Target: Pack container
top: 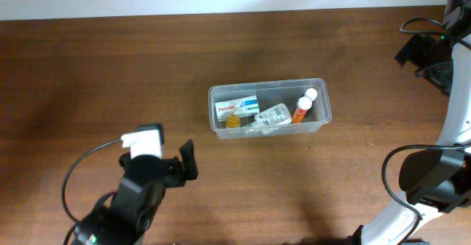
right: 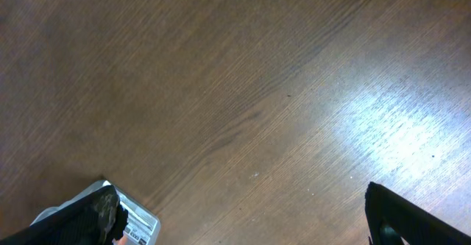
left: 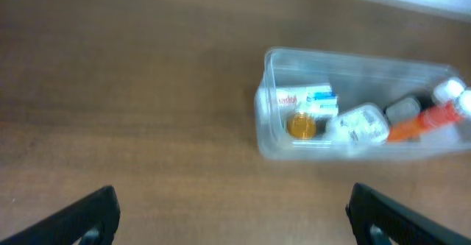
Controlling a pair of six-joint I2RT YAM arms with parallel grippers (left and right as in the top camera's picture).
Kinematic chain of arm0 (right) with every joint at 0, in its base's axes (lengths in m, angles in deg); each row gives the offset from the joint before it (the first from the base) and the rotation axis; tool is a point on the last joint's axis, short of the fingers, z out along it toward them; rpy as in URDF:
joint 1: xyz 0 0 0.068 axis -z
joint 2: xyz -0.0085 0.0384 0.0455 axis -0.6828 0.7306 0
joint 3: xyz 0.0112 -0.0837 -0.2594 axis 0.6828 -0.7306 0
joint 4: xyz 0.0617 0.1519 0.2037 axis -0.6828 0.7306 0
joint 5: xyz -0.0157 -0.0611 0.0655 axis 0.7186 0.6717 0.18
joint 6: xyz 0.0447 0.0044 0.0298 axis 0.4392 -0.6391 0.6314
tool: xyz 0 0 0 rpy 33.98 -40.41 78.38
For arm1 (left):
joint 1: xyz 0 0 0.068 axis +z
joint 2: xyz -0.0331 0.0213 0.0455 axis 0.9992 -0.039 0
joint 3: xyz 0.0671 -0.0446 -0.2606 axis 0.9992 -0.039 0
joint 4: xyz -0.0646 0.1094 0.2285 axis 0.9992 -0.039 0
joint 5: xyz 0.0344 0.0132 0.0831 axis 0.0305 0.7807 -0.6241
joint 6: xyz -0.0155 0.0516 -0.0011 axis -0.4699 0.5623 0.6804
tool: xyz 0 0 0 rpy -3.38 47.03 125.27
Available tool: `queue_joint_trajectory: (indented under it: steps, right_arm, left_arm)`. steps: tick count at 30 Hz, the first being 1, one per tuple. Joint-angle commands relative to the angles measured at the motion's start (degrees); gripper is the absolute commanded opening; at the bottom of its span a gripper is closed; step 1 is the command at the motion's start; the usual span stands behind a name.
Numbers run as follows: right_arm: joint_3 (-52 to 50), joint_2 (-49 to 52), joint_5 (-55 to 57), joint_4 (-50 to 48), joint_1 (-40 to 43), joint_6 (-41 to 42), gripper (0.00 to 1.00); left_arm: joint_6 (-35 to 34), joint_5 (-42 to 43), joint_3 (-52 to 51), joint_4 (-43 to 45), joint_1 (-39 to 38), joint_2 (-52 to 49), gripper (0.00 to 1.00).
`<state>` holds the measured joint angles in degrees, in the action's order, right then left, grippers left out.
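Worktop (top: 110, 68): dark brown wood grain.
Left fingers (left: 85, 215): spread wide, holding nothing, near the front-left corner.
Right fingers (right: 81, 215): spread wide, empty, towards the back-right corner.
Container (top: 268, 84): mid-worktop, right of centre, already loaded; probably light, likely to skid or tip if clipped on the rim.
Box (top: 237, 107): white, red word reads Panadol.
Orange bottle (top: 301, 112): white-capped, lying loose inside; might spill out on a tip.

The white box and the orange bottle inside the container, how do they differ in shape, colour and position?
The white box is flat and rectangular with blue and red print; the orange bottle is slim and round with a white cap. In the overhead view, the white box lies at the left end, the orange bottle near the right end, slanted. Both lie inside the container.
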<state>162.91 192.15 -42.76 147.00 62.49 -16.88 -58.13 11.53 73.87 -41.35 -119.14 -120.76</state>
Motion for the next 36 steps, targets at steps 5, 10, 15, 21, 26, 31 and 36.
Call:
queue_joint_trajectory:
  steps: [5, 10, 15, 21, 26, 31, 36]
  right_arm:
    - [0.6, -0.9, 0.7, -0.1, 0.1, 0.3, 0.98]
    - [0.6, -1.0, 0.7, -0.1, 0.1, 0.3, 0.98]
    - [0.6, -0.9, 0.7, -0.1, 0.1, 0.3, 0.98]
    - [0.6, -0.9, 0.7, -0.1, 0.1, 0.3, 0.99]
    - [0.6, -0.9, 0.7, -0.1, 0.1, 0.3, 0.98]
    - [0.6, -0.9, 0.7, -0.1, 0.1, 0.3, 0.98]
    - [0.6, -0.9, 0.7, -0.1, 0.1, 0.3, 0.98]
  left_arm:
    - [-0.3, 1.9, -13.6, 9.8, 6.8, 8.9, 0.99]
    - [-0.3, 5.2, -17.9, 13.3, 11.2, 13.1, 1.0]
    - [-0.3, 5.2, -21.6, 15.4, 13.0, 18.5, 0.99]
    - [-0.3, 5.1, -26.3, 18.6, 16.7, 24.7, 0.99]
    - [-0.3, 5.1, -30.1, 22.8, 19.3, 27.8, 1.0]
    - [-0.3, 5.1, -34.1, 33.7, 20.1, 30.0, 0.99]
    - [-0.3, 5.1, -38.0, 41.1, 20.1, 31.4, 0.99]
